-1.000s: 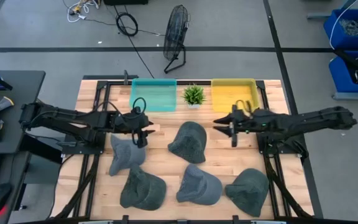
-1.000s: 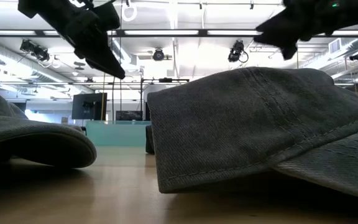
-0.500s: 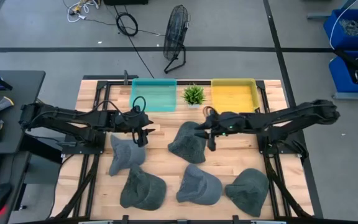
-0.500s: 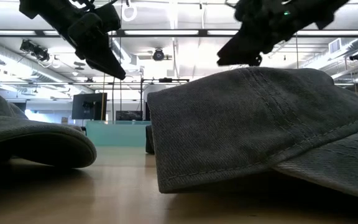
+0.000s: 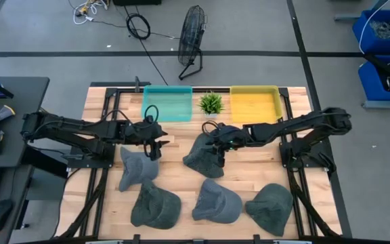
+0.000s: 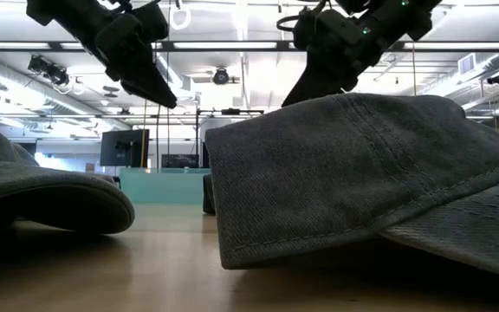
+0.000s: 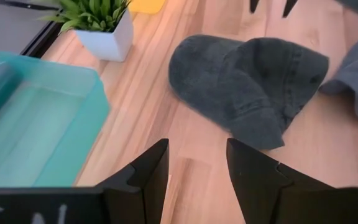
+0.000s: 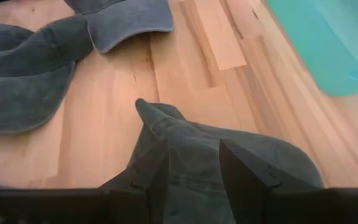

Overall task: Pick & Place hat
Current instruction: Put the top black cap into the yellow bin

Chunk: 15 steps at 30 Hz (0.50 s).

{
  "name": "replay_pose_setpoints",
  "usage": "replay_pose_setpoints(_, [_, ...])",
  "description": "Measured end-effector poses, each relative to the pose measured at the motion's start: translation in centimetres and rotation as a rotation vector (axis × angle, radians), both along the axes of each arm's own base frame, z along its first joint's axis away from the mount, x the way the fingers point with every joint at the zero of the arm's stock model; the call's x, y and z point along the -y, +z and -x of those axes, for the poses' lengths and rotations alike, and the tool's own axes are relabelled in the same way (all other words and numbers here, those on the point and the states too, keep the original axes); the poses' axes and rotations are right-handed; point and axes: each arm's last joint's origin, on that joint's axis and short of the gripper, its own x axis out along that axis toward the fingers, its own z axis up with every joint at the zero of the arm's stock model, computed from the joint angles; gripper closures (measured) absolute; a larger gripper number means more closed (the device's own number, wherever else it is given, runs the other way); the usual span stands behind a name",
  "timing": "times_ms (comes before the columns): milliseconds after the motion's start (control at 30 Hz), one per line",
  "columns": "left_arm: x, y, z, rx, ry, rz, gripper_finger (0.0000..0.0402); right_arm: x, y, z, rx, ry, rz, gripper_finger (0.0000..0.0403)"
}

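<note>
Several dark grey caps lie on the wooden table. The middle cap [image 5: 202, 157] rests crown up, brim toward the near edge. My right gripper [image 5: 216, 147] hangs open over this cap's crown [image 8: 229, 146], one finger on each side of the crown's top in the right wrist view. My left gripper [image 5: 156, 148] is open and hovers above bare wood [image 7: 191, 168], just beyond the far edge of the left cap [image 5: 137, 169]. The left wrist view shows the middle cap [image 7: 247, 87] farther off. My right gripper comes at the middle cap's crown [image 8: 197, 140] from above with open fingers [image 8: 151, 177]. Whether the fingers touch the cloth, I cannot tell. The cap lies flat on the table.
A teal bin [image 5: 167, 103], a small potted plant [image 5: 211, 103] and a yellow bin [image 5: 254, 102] stand along the far edge. Three more caps [image 5: 156, 205] [image 5: 217, 201] [image 5: 271, 207] lie along the near edge. Bare wood shows between the left and middle caps.
My right gripper has swept toward the table's left, from in front of the yellow bin to above the middle cap, and has come down closer to its crown. The caps have not moved.
</note>
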Motion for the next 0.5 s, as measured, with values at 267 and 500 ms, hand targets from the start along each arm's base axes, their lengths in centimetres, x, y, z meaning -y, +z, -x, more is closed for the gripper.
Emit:
replay_pose_setpoints(267, [0.4,0.2,-0.2,0.03,-0.019,0.002,0.0236,0.1,-0.3,0.1,-0.045,0.047,0.002,0.0259])
replay_pose_setpoints(500, [0.4,0.2,-0.2,0.029,-0.019,0.002,0.0236,1.0,-2.0,-0.5,-0.104,0.008,0.039,0.0259])
